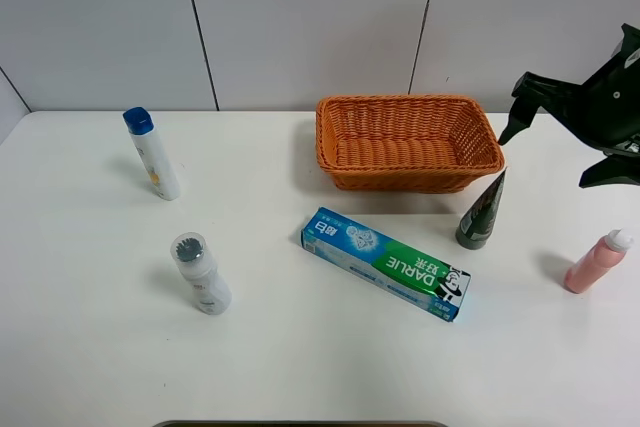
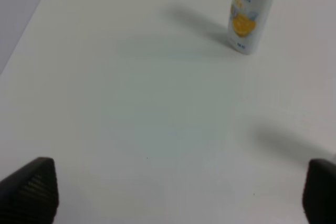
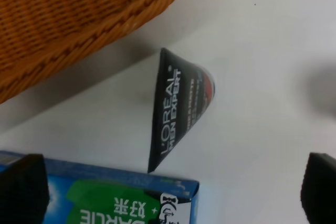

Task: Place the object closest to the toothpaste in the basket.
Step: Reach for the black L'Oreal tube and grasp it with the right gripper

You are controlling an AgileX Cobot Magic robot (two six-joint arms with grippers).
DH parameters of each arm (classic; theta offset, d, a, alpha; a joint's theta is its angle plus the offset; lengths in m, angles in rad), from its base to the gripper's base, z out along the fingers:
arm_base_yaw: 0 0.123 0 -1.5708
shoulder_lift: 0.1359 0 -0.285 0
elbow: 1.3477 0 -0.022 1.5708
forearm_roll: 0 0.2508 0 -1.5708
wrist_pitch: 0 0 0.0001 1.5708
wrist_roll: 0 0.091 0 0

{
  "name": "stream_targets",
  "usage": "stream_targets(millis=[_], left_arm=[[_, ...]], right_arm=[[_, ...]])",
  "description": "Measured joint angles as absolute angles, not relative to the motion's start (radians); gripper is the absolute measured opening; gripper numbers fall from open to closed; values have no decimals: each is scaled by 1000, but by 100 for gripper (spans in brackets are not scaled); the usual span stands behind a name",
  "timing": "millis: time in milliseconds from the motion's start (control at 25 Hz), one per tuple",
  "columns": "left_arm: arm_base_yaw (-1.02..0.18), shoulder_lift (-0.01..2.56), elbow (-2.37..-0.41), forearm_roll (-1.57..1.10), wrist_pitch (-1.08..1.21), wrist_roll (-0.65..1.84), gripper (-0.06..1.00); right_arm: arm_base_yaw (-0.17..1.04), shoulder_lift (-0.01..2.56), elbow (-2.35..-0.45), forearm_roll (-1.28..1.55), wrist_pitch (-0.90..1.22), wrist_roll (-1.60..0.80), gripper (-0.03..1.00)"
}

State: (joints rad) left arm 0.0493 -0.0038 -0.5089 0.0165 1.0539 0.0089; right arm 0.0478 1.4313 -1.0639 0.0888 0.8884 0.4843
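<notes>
The toothpaste point(image 1: 385, 262) is a blue and green box lying flat in front of the orange wicker basket point(image 1: 400, 175). A dark L'Oreal tube point(image 1: 483, 212) stands on its cap just right of the box, closest to it. My right gripper point(image 1: 548, 155) hovers open and empty, above and to the right of the tube. In the right wrist view the tube point(image 3: 176, 108) lies between the open fingertips point(image 3: 23, 187), with the basket rim point(image 3: 105, 24) and the box point(image 3: 115, 198) beside it. My left gripper point(image 2: 176, 198) is open over bare table.
A pink bottle point(image 1: 597, 261) stands at the far right. A white bottle with a blue cap point(image 1: 152, 153) stands at the back left and also shows in the left wrist view point(image 2: 251, 11). A small grey-capped bottle point(image 1: 200, 273) stands front left.
</notes>
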Motion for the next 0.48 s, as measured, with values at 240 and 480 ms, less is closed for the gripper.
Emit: stream_targets(millis=[240, 480], left_arm=[[49, -4, -509, 16, 1054, 9, 94], [49, -4, -509, 16, 1054, 9, 94]], right_arm=[[71, 1520, -1064, 72, 824, 510, 99], [98, 1628, -1066, 80, 788, 509, 99]])
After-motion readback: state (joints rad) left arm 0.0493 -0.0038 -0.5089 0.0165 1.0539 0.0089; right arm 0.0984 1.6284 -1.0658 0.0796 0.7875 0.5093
